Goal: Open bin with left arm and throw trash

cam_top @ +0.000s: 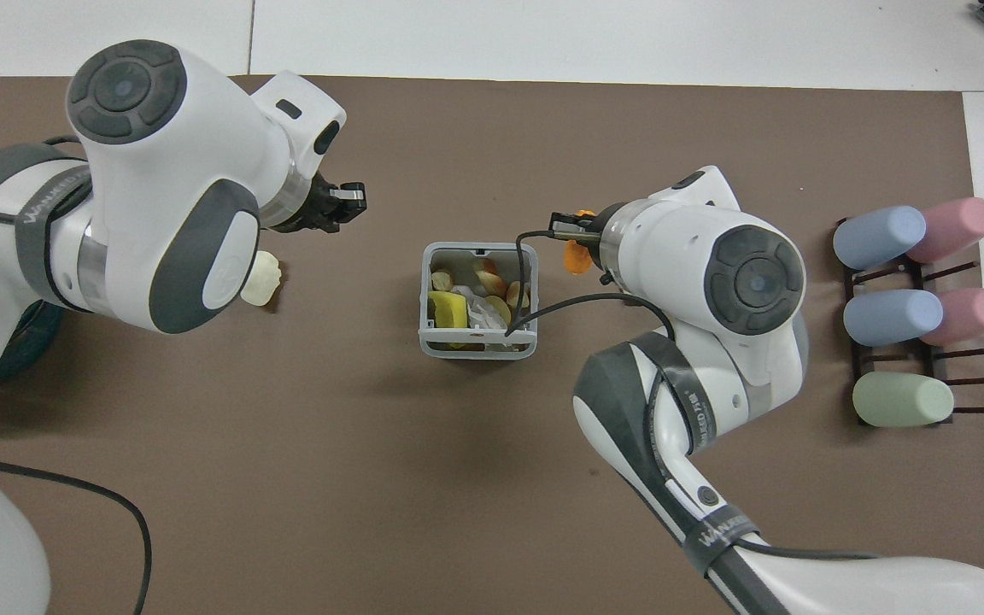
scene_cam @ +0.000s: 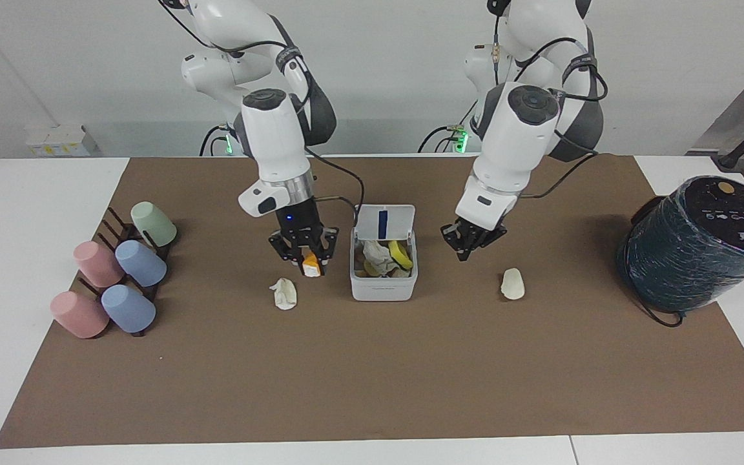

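Note:
The white bin (scene_cam: 383, 289) stands mid-table with its lid (scene_cam: 383, 221) tipped up, showing a blue strip. Crumpled paper and yellow scraps lie inside the bin (cam_top: 477, 348). My right gripper (scene_cam: 310, 266) hangs just beside the bin, toward the right arm's end, shut on an orange and white piece of trash (cam_top: 576, 254). A crumpled white wad (scene_cam: 283, 292) lies on the mat close below that gripper. My left gripper (scene_cam: 465, 253) is shut and empty, over the mat toward the left arm's end. A cream lump (scene_cam: 513, 283) lies near it, and my left gripper (cam_top: 352, 197) holds nothing.
A dark rack of pastel cups (scene_cam: 113, 271) lies at the right arm's end of the brown mat. A big dark plastic-wrapped cylinder (scene_cam: 701, 242) stands at the left arm's end, with a cable at its foot.

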{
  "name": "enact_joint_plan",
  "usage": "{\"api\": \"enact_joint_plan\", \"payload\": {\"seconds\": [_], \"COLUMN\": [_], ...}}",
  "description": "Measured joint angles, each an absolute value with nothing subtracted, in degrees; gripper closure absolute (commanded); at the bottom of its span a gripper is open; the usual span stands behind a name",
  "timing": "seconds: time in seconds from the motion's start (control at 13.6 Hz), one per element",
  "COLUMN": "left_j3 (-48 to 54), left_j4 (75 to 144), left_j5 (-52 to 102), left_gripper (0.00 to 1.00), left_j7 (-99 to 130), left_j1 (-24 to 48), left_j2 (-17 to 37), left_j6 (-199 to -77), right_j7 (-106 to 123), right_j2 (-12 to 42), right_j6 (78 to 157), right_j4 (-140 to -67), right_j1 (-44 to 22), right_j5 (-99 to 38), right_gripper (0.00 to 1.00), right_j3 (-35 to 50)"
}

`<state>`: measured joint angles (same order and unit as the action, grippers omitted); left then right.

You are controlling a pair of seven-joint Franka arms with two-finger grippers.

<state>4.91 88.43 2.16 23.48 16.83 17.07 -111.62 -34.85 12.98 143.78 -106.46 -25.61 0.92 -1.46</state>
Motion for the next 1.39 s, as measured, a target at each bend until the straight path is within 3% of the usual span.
{"api": "enact_joint_plan", "payload": {"seconds": [0.07, 0.22, 0.29, 0.37, 0.44, 0.51, 0.59, 1.03, 1.17, 1.32, 1.39], "left_j3": [4.9, 4.9, 4.9, 4.9, 4.9, 4.9, 4.9, 5.1, 5.2, 5.2, 5.2], "left_j4": [90.5, 96.4, 99.6, 102.1, 104.3, 106.2, 108.0, 117.6, 118.4, 119.7, 120.3], "left_j5": [2.2, 2.2, 2.2, 2.2, 2.2, 2.2, 2.2, 2.2, 2.2, 2.2, 2.2], "left_gripper": [0.99, 0.45, 0.34, 0.28, 0.26, 0.23, 0.2, 0.19, 0.24, 0.44, 0.69], "left_j7": [19.1, 12.9, 11.1, 9.8, 8.2, 6.3, 4.6, 1.3, 0.3, -0.2, -0.3], "left_j1": [15.1, 12.3, 11.2, 10.2, 9.3, 8.4, 7.4, 5.5, 5.5, 5.5, 5.5], "left_j2": [16.7, 15.4, 14.5, 13.6, 12.9, 12.2, 11.8, 13.4, 15.5, 17.1, 17.4], "left_j6": [-113.4, -118.6, -121.3, -123.4, -125.0, -126.5, -128.1, -142.3, -145.0, -147.5, -148.0], "right_j7": [-36.4, -39.5, -40.3, -40.7, -41.0, -41.0, -41.1, -42.3, -42.2, -38.7, -35.4], "right_j2": [14.2, 15.7, 16.1, 16.3, 16.5, 16.6, 16.6, 16.4, 16.4, 16.5, 16.5], "right_j6": [143.8, 143.8, 143.6, 143.0, 141.9, 140.7, 139.4, 135.3, 135.2, 134.9, 134.7], "right_j4": [-105.2, -104.1, -104.0, -104.0, -104.0, -104.0, -104.0, -102.0, -101.1, -101.0, -101.3], "right_j1": [-26.9, -29.6, -30.9, -31.8, -32.5, -32.8, -32.9, -32.5, -31.2, -28.4, -26.7], "right_j5": [0.9, 0.9, 0.9, 0.9, 0.9, 0.9, 0.9, 0.3, 0.3, 0.4, 0.4], "right_gripper": [1.0, 1.0, 1.0, 0.74, 0.3, 0.16, 0.13, 0.08, 0.08, 0.08, 0.08], "right_j3": [-1.4, -1.3, -1.3, -1.3, -1.3, -1.3, -1.3, -1.5, -1.9, -2.1, -2.1]}}
